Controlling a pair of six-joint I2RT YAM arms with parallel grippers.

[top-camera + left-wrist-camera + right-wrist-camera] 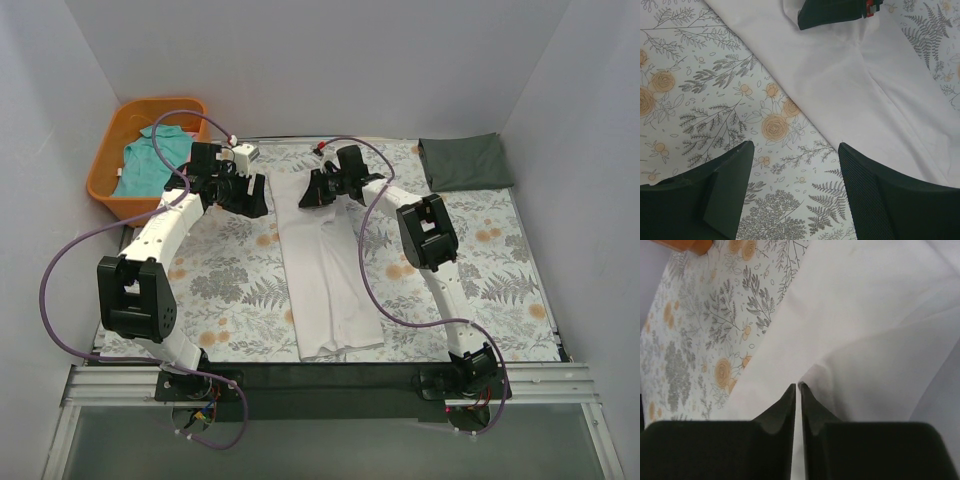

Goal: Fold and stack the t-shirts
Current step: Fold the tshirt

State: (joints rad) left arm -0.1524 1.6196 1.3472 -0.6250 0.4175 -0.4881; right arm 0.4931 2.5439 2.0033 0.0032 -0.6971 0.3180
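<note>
Right fingers: pressed almost together, with a thin ridge of white cloth caught between their tips.
Right gripper: I have it clamped on the white t-shirt at the shirt's far end, and the cloth rises in a soft fold up to my tips.
Left fingers: wide apart, with nothing between them.
Left gripper: I hold it above the floral table covering, just beside the shirt's left edge at the far end. My tips do not touch the covering.
White t-shirt, lie: in the middle of the table, between my two arms, folded into a long narrow strip.
White t-shirt, long axis: it runs from the near edge of the table towards the far wall. I cannot tell which end is the collar.
Seams: in the left wrist view a stitched line crosses the white cloth on a slant.
Writing: a small red-and-white part on the right gripper's body, too small to read.
Teal t-shirt: crumpled in the orange basket at the far left corner.
Dark grey-green t-shirt: folded flat at the far right of the table, well apart from the white one.
</note>
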